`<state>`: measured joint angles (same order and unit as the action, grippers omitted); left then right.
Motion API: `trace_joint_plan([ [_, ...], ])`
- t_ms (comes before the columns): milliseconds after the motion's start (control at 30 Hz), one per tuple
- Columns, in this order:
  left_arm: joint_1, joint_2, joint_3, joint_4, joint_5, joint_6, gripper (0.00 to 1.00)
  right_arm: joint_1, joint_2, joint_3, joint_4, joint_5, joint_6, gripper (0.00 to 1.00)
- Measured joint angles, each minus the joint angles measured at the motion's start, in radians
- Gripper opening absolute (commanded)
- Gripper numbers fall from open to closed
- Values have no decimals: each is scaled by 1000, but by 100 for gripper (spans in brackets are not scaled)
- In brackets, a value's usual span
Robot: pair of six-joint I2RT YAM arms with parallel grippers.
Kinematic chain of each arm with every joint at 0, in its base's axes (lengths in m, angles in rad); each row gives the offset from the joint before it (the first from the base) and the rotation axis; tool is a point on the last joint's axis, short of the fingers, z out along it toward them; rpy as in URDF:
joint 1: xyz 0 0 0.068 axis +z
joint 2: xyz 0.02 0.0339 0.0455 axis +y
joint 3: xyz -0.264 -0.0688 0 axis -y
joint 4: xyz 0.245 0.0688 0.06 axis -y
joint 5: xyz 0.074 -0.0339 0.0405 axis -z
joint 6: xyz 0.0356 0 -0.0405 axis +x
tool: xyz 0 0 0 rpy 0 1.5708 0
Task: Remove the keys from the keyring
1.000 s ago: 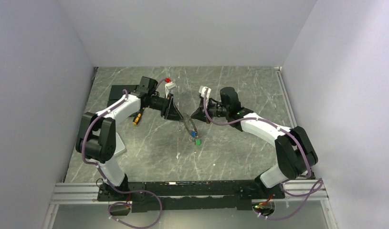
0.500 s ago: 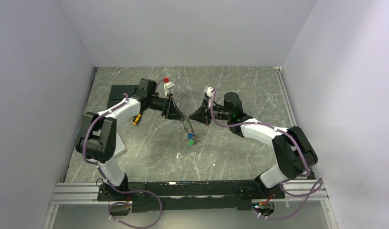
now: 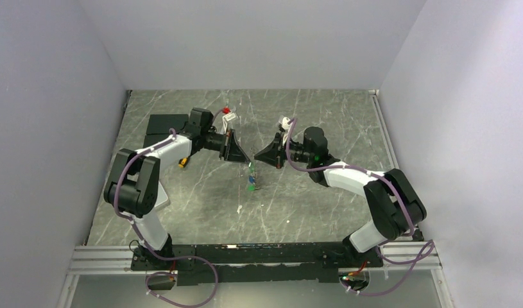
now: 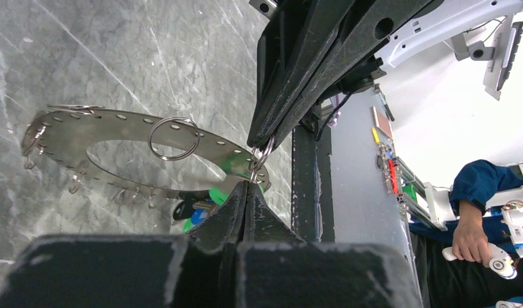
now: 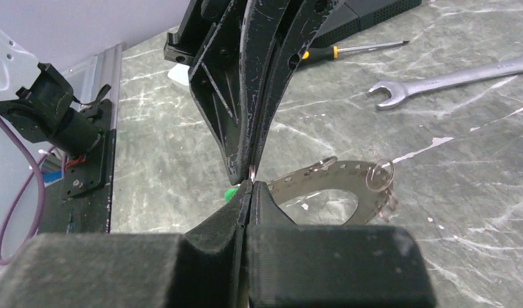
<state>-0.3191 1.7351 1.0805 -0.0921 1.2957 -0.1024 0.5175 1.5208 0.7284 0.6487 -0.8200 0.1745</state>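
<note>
The keyring [image 4: 66,131] is a flat perforated metal ring, held tilted above the table; it also shows in the right wrist view [image 5: 339,179]. A small split loop [image 4: 174,138] hangs on it. Keys with green [image 4: 221,192] and blue [image 4: 196,217] heads dangle below it, and show under the tips in the top view [image 3: 251,184]. My left gripper [image 3: 247,160] [image 4: 248,186] is shut on the keyring's edge. My right gripper [image 3: 258,156] [image 5: 251,186] is shut on a small split loop there, tip to tip with the left fingers [image 5: 246,96].
A silver wrench [image 5: 451,80] and a yellow-handled screwdriver [image 5: 348,50] [image 3: 185,160] lie on the marble table behind the left arm. A black box [image 3: 165,122] sits at the back left. Grey walls close in three sides.
The keyring and keys already hung lifted off the table between the grippers; they still hang there now. The left gripper has closed on the ring.
</note>
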Motion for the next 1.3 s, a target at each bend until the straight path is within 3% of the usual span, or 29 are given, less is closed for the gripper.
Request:
trace_joint_plan([
  [700,-55,76,25,-54,7,-3,0,-9,23,-29,140,-12,84,0],
  [1300,29,66,42,-207,-14,140,0,-132,2,-41,126,-49,94,0],
])
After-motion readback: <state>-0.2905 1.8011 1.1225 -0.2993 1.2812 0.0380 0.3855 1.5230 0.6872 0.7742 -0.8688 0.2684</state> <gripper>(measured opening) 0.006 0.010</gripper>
